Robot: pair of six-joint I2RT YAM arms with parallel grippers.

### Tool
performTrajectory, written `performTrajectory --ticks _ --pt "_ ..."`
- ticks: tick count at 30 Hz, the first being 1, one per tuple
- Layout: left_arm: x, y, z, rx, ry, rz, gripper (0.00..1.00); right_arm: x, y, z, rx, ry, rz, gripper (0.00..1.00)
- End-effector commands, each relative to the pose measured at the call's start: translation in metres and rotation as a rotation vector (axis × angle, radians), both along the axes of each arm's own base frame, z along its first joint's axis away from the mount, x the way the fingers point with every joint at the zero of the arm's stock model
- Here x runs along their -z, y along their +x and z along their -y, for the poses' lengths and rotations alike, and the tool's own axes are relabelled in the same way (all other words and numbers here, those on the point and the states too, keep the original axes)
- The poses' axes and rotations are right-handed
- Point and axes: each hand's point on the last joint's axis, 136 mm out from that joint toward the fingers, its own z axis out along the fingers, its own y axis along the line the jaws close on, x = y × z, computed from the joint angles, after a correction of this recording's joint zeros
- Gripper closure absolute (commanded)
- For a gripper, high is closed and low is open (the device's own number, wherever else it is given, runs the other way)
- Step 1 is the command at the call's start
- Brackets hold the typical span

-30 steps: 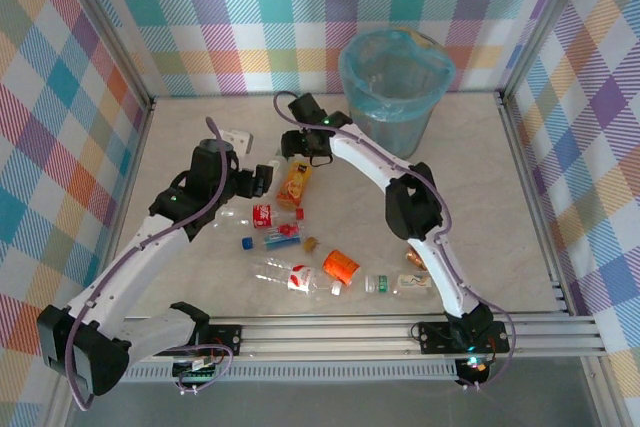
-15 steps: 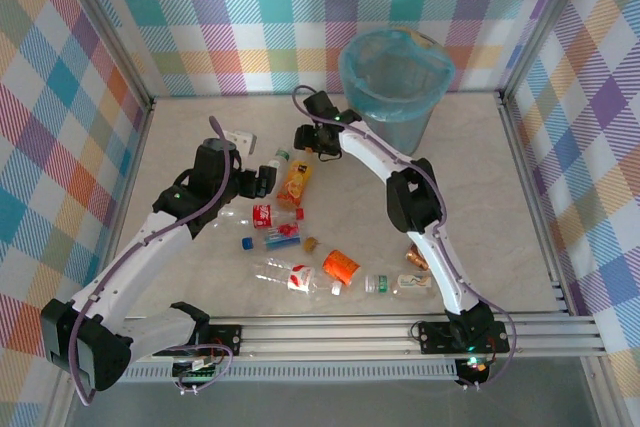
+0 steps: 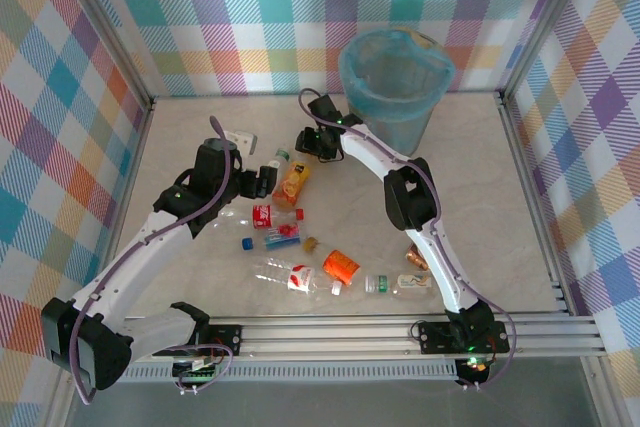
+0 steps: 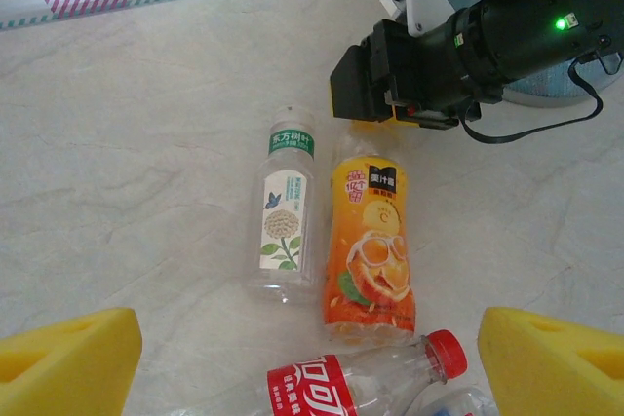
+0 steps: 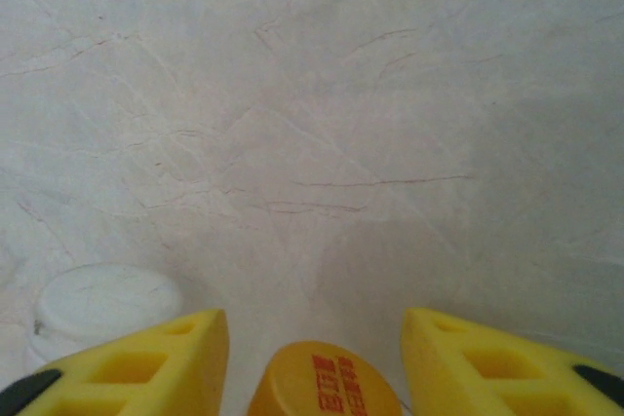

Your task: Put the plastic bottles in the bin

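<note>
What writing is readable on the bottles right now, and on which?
"东方树叶": green band of the clear plastic bottle.
"美汁源", probably: dark badge on the orange juice bottle.
White script on the red-labelled clear bottle: cut off, unreadable.
Red characters on the orange cap: blurred.

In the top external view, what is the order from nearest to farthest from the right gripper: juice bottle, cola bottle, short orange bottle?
1. The juice bottle, directly at the right gripper, cap end toward it.
2. The cola bottle, further toward the near edge, on the left.
3. The short orange bottle, closest to the near edge.
</note>
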Motion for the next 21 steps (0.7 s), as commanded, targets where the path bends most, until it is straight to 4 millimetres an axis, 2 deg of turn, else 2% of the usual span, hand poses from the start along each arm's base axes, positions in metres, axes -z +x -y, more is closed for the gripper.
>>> performTrajectory --ticks 1,11,17,21 --pt "-0.003 0.004 -0.002 -0.010 -0.022 0.008 0.11 -0.014 0.005 -0.007 -0.008 0.066 0.008 0.55" --pt "-0.008 0.002 -0.002 -0.007 -0.027 0.016 0.10 -0.048 0.005 -0.003 0.002 0.093 0.070 0.69" --pt "-0.016 0.004 0.000 -0.001 -0.040 0.038 0.10 -0.088 0.004 0.002 0.014 0.110 0.149 0.75" --pt "-0.031 0.008 0.004 0.010 -0.058 0.066 0.11 -0.123 0.000 0.007 0.023 0.129 0.240 0.78"
